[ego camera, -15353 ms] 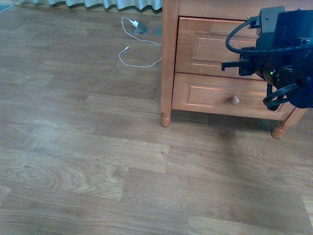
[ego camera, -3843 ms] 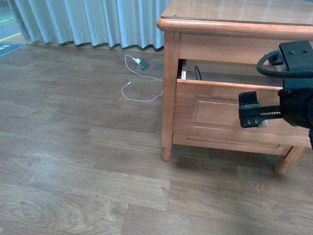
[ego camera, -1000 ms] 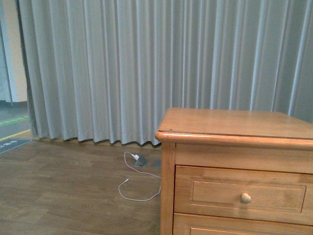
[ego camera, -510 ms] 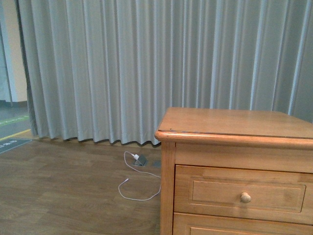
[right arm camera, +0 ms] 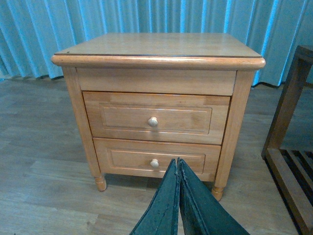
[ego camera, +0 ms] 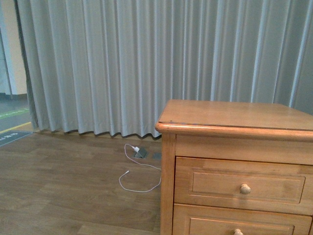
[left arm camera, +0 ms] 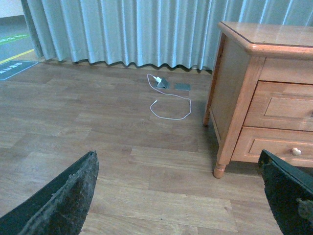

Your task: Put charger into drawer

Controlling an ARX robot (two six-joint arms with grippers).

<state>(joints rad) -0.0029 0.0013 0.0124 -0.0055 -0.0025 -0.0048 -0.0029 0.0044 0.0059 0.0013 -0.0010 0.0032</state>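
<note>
The drawer (right arm camera: 155, 117), the upper honey-wood front with a round knob (right arm camera: 153, 121), is pushed in flush with the nightstand. It also shows in the front view as the drawer (ego camera: 244, 187). The charger is out of view. My right gripper (right arm camera: 177, 161) is shut with nothing between its fingers, held off from the nightstand, its tips lying in front of the lower drawer. My left gripper (left arm camera: 177, 161) is open and empty above the bare floor, left of the nightstand (left arm camera: 234, 83). Neither arm shows in the front view.
A lower, shallower drawer (right arm camera: 154, 163) sits under the upper one. A white adapter with a thin white cable (ego camera: 137, 149) lies on the wood floor by the grey curtain (ego camera: 146, 63). A dark wooden rack (right arm camera: 288, 142) stands on the nightstand's other side.
Some seconds ago the drawer stood open with a black cable inside and my right gripper at its front; now it is shut. The front view has since risen, then dipped slightly.
</note>
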